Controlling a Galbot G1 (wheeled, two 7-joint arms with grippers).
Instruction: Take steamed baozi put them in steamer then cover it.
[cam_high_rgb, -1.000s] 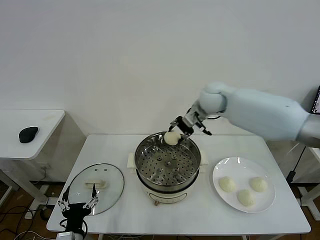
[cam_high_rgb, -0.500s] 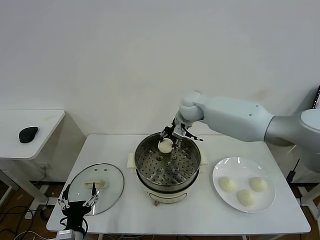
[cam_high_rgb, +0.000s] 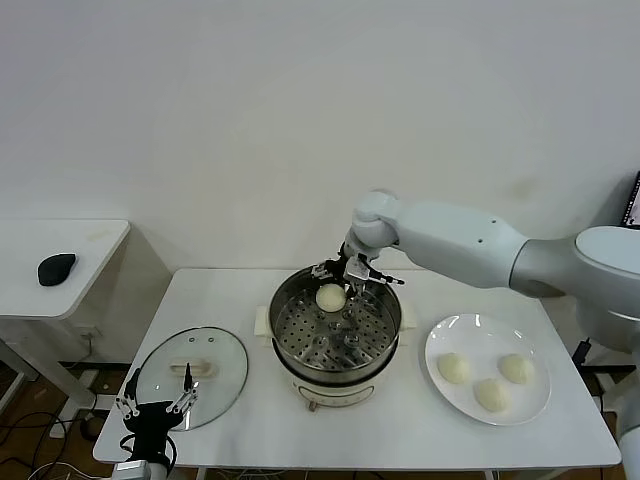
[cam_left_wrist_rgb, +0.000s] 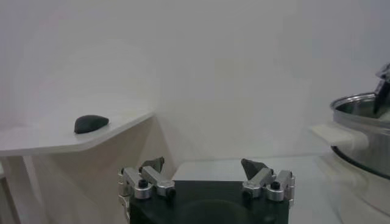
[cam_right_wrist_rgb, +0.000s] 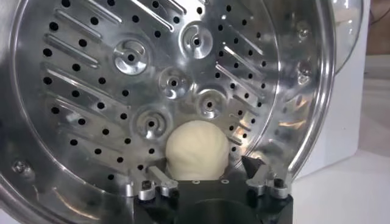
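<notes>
The steamer (cam_high_rgb: 330, 372) stands mid-table, its perforated tray (cam_right_wrist_rgb: 122, 91) showing. One steamed baozi (cam_high_rgb: 330, 297) lies at the back of the tray. My right gripper (cam_high_rgb: 343, 277) hangs over it, open, with its fingers standing wide on either side of the bun (cam_right_wrist_rgb: 196, 149) and gaps showing. Three more baozi (cam_high_rgb: 454, 368) (cam_high_rgb: 516, 368) (cam_high_rgb: 490, 394) lie on the white plate (cam_high_rgb: 470, 335) to the right. The cover (cam_high_rgb: 215, 385), a glass lid, lies flat on the table to the left. My left gripper (cam_high_rgb: 155, 405) is parked open at the lid's near edge.
A side table at the far left carries a black mouse (cam_high_rgb: 56, 268). The left wrist view shows the steamer's side (cam_left_wrist_rgb: 359, 131) and the left gripper (cam_left_wrist_rgb: 203, 164) with nothing in it. The table's front edge runs just below the lid and plate.
The right gripper carried the baozi from above the steamer's back rim down and left into the pot, then opened. The bun now rests on the tray. The left arm stayed still.
</notes>
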